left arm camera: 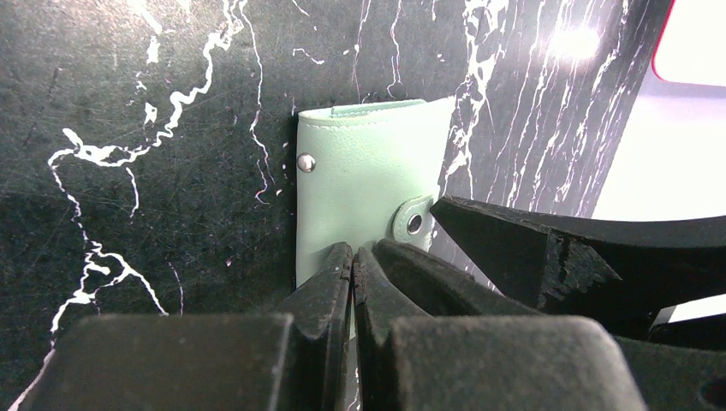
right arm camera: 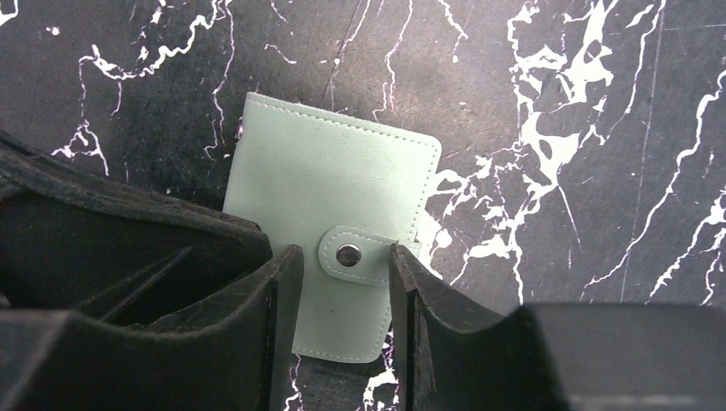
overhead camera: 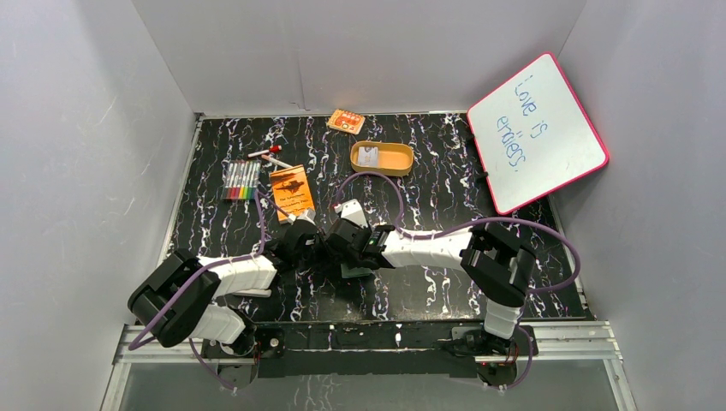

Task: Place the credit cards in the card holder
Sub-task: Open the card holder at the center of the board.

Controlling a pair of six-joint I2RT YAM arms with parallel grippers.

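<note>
Card holder (right arm camera: pixel 334 180) is closed, snap tab (right arm camera: pixel 368 248) fastened. It lies flat on the black marbled worktop (overhead camera: pixel 445 171), near-centre, right where both arms meet.

Left claw (left arm camera: pixel 352 253): clenched, fingers pressed together with tips at the holder's near edge. Can't tell whether they're nipping the cover or just resting on it.

Right claw (right arm camera: pixel 344 253): released, jaws partway apart and straddling the snap tab. One finger sits over the cover, the other at the tab's fixed end. Not gripping anything. In the left wrist view its finger tip sits just beside the snap.

Cards: one pale credit card (overhead camera: pixel 368 156) lies in the tan oval tray (overhead camera: pixel 395 159), far centre, well apart from the holder. No other card I can make out.

Other things on the worktop:
- orange patterned packet (overhead camera: pixel 346 121) at the far edge
- orange booklet (overhead camera: pixel 292 190) left of centre
- row of markers (overhead camera: pixel 241 180) further left
- whiteboard (overhead camera: pixel 537 133) leaning at far right, blue handwriting on it
</note>
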